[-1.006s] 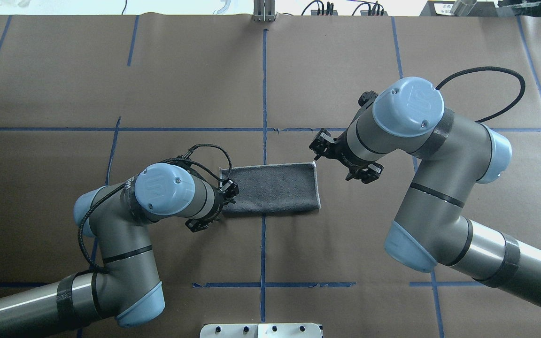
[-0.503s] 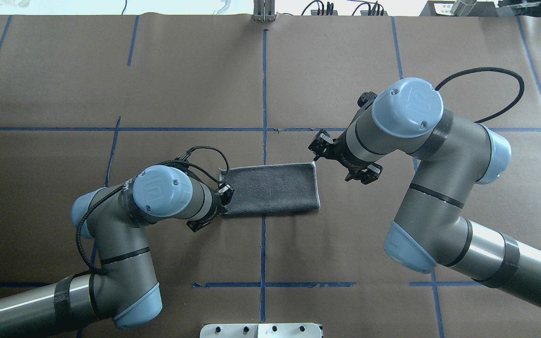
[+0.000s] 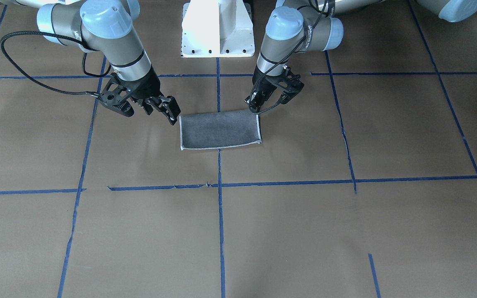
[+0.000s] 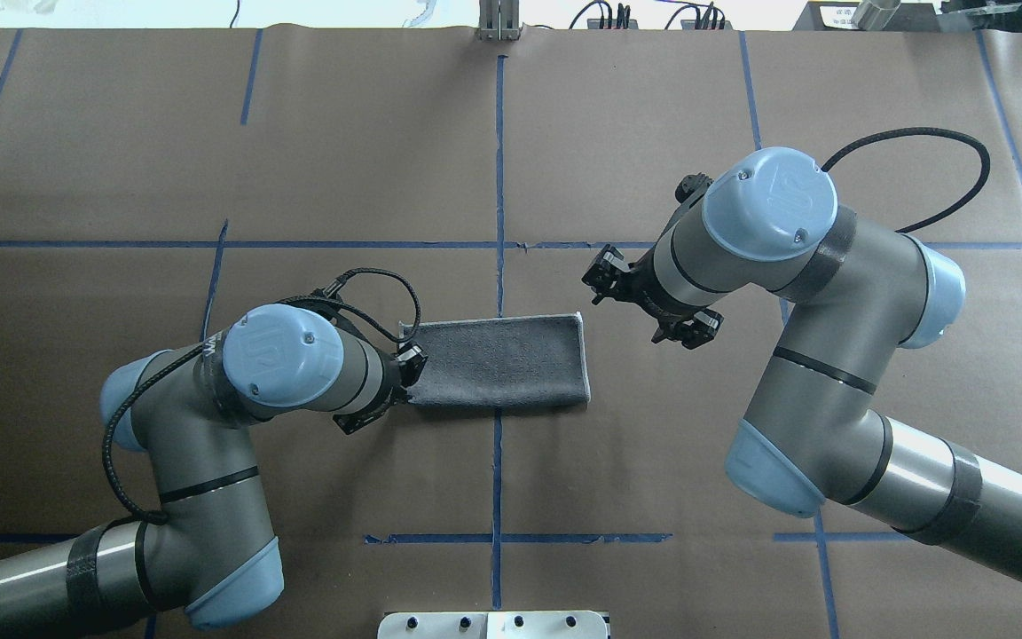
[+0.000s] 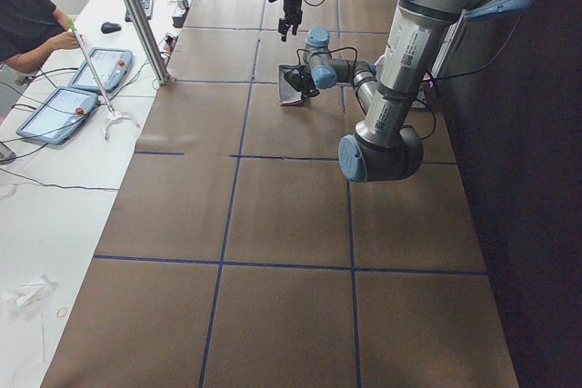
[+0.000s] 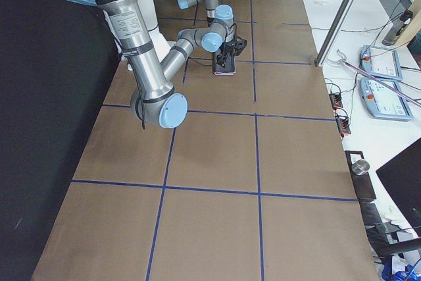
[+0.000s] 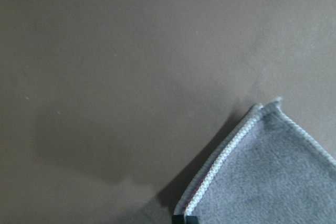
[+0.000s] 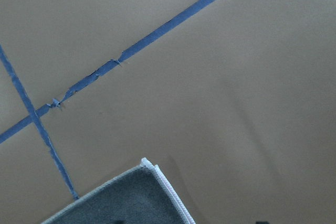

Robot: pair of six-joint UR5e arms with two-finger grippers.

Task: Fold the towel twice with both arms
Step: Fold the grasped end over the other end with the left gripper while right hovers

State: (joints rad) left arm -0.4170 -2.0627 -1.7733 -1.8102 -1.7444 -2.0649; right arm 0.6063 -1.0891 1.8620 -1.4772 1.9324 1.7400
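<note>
The towel (image 4: pixel 498 359) lies folded into a narrow rectangle, grey face up with a pale stitched edge, at the middle of the table; it also shows in the front view (image 3: pixel 220 130). My left gripper (image 4: pixel 411 361) is at its left end, low on the table and shut on the towel's edge; the left wrist view shows the fingertips (image 7: pixel 185 219) closed at the stitched hem of the towel (image 7: pixel 262 182). My right gripper (image 3: pixel 168 109) is open and empty, hovering just off the towel's right far corner (image 8: pixel 152 169).
The table is brown paper with blue tape lines (image 4: pixel 498 177). The white pedestal base (image 3: pixel 218 29) stands at the robot's side. Tablets (image 5: pixel 91 70), cables and a metal post (image 5: pixel 136 15) are on the far side bench.
The left arm has pulled back to the left, and the towel has slid left with it. The right arm has stayed put, so a gap has opened between it and the towel.
</note>
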